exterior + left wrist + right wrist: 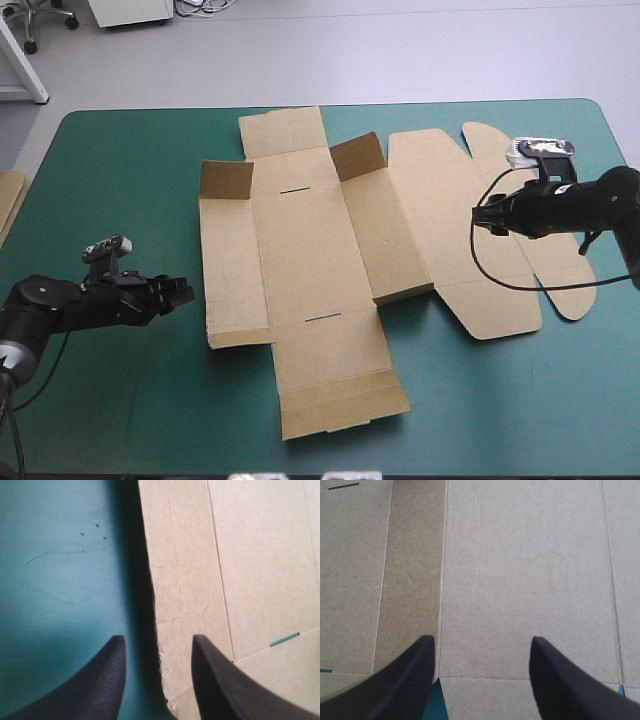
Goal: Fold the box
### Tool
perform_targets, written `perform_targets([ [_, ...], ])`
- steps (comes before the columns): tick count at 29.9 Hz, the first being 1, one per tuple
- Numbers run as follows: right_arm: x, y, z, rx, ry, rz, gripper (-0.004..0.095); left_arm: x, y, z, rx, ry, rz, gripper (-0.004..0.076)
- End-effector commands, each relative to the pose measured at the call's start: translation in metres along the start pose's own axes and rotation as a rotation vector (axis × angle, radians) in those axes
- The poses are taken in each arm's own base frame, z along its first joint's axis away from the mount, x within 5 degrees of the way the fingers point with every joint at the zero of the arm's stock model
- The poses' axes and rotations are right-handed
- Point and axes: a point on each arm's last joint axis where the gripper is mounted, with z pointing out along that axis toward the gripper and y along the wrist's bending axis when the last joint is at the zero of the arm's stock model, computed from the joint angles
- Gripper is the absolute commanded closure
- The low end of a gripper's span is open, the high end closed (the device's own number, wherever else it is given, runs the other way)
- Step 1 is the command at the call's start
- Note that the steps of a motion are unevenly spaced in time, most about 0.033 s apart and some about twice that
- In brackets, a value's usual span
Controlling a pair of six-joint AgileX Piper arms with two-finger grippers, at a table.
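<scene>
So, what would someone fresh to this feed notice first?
The brown box lies nearly flat across the middle of the table, with two small flaps standing up at its far side. The left gripper is open at its left edge; the right gripper is open over its right panel.

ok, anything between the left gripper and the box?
Only a thin strip of bare teal-green cover separates the left gripper from the box, as the high view shows.

The table (110,170), under its teal-green cover, fills most of the high view. The box (300,240), a cut brown sheet, lies largely flat from centre to right of frame, with two small flaps raised at upper centre. A separate board edge (8,200) rests at far left.
</scene>
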Motion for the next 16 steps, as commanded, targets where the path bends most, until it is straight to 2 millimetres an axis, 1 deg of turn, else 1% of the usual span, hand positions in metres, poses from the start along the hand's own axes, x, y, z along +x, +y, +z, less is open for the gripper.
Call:
perform_targets([
  [1, -0.012, 0.005, -0.018, 0.006, -0.098, -0.022, 0.0250, -0.004, -0.003, 0.003, 0.071, -0.031, -0.031, 0.0411],
  [7, -0.012, 0.005, -0.018, 0.004, -0.097, -0.021, 0.0252, 0.011, 0.000, 0.021, 0.183, -0.013, -0.081, 0.0411],
  [10, -0.011, 0.005, -0.018, 0.001, -0.090, -0.021, 0.0252, 0.019, 0.005, 0.029, 0.192, -0.011, -0.097, 0.0411],
  [13, -0.010, 0.006, -0.018, -0.005, -0.077, -0.021, 0.0252, 0.026, 0.008, 0.033, 0.202, -0.017, -0.110, 0.0411],
  [16, -0.010, 0.006, -0.018, -0.006, -0.077, -0.020, 0.0252, 0.027, 0.006, 0.034, 0.237, -0.053, -0.116, 0.0411],
])
